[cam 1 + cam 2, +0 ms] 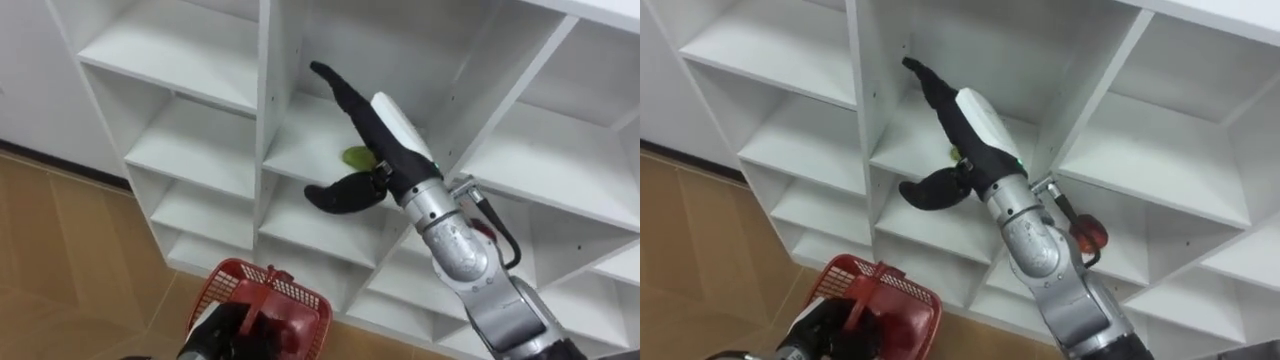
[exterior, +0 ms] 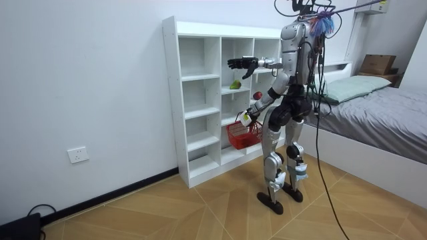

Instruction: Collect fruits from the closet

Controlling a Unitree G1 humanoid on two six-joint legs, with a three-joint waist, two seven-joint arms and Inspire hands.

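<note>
White cubby shelving [image 1: 200, 150] against a plain wall is what we face, standing close to it on the wood floor. Our right hand [image 1: 375, 128] reaches into its middle column with fingers straight and thumb swung wide, holding nothing. It hovers just above and in front of the green fruit [image 1: 357, 156], which lies on the shelf board partly hidden by our palm, and we cannot tell whether any finger touches it. Down and to the right of the green fruit, one compartment over, a round red fruit [image 1: 1087, 235] sits behind our forearm. Well below the green fruit and to its left, our left hand [image 1: 225, 335] is curled round the handle of the red basket [image 1: 305, 295], held low in front of the shelving. We judge the green fruit light, firm and smooth-skinned, likely to roll or skid on the slick board if nudged, and perhaps easy to bruise. We would cup it from above across its widest part, thumb on the near side and fingers on the far side, closing gently.
</note>
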